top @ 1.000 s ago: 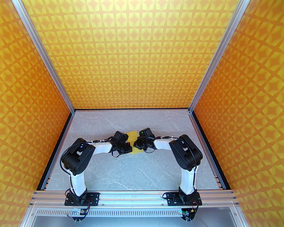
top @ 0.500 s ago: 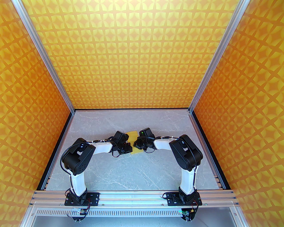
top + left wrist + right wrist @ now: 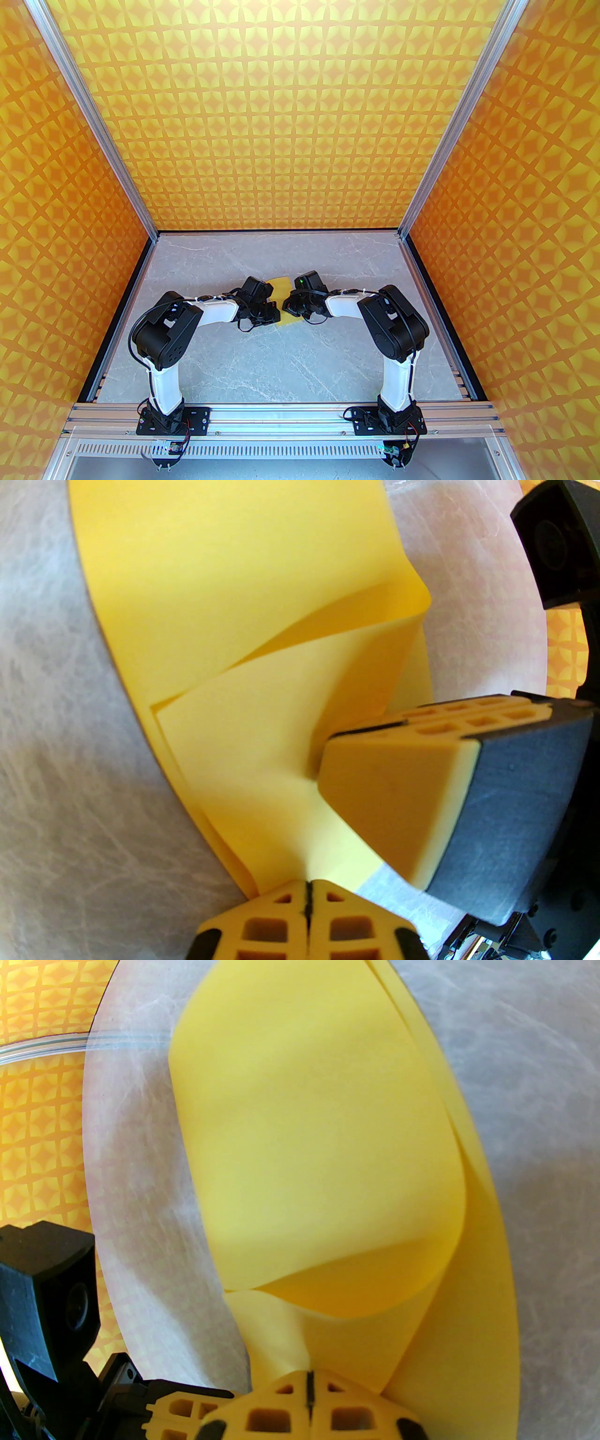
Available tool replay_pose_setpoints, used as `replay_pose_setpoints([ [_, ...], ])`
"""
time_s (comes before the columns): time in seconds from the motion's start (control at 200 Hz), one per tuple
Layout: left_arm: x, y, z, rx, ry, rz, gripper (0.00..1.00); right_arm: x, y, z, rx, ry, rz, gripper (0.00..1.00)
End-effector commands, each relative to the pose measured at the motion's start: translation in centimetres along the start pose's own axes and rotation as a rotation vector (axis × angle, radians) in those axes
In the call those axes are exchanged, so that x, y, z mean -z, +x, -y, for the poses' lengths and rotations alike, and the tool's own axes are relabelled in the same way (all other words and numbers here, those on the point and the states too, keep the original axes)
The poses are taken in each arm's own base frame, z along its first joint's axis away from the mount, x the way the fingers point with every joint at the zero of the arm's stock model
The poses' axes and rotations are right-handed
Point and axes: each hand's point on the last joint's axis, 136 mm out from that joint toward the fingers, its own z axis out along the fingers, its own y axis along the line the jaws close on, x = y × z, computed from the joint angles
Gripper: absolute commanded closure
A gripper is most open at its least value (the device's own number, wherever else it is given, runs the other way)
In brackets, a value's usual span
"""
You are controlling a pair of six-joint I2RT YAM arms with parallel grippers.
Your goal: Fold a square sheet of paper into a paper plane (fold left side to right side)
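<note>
The left gripper (image 3: 308,897) and the right gripper (image 3: 309,1384) each pinch tight the thin bright-yellow square sheet of paper (image 3: 211,588), bent over just ahead

No readable text, labels, brands, numbers or signs; square sheet of paper (image 3: 211,597) blank.

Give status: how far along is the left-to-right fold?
Done: left tool and right tool are both shut on the sheet. In hand: a flap curls over the rest, not pressed flat. Left: flatten, crease, then every later plane fold.
</note>
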Motion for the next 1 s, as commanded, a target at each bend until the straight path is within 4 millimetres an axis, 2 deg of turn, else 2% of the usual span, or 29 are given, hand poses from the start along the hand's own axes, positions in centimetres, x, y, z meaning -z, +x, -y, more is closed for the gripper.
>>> replay_pose_setpoints([
  [0.0,-1.5,3.3,-4.2,0.036,-0.148,-0.108,1.00,0.0,1.3,4.1,-0.069,0.119,-0.027,1.00],
  [0.38,-1.9,5.7,-7.0,0.073,-0.238,-0.186,1.00,1.0,-0.5,5.8,-0.072,0.189,-0.010,1.00],
  [0.99,-2.2,6.6,-7.2,0.064,-0.268,-0.231,1.00,2.5,-4.8,7.0,-0.071,0.189,0.053,1.00],
])
